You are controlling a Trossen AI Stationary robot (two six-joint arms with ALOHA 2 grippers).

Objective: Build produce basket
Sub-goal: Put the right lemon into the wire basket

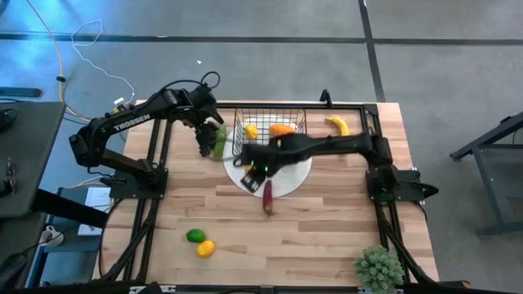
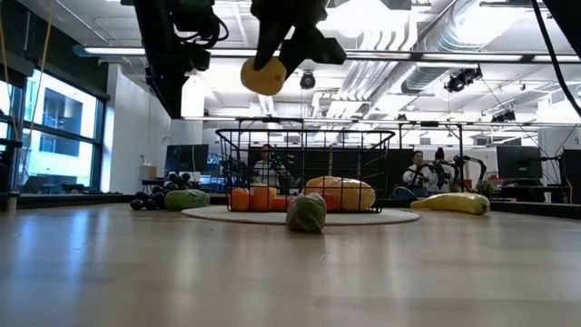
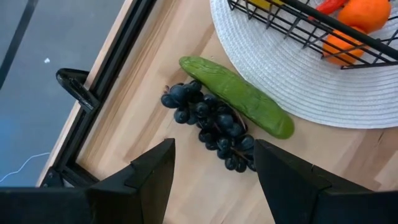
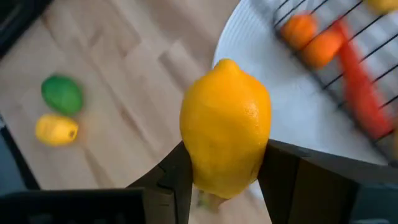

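Now carrying: right gripper (image 4: 224,171) clenched on lemon (image 4: 225,127), above disc (image 1: 296,171) beside basket (image 1: 270,122). Best lifted over rim, then lowered inside before letting go. Left gripper (image 3: 214,168) released, hovering over grapes (image 3: 211,124).

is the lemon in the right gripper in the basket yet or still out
Out. The right gripper is shut on the lemon, held in the air over the white disc, beside the basket.

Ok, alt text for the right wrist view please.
The right gripper is shut on a yellow lemon, held above the wooden table. Behind it is the white round mat under the basket of orange and red produce; a lime and another lemon lie apart.
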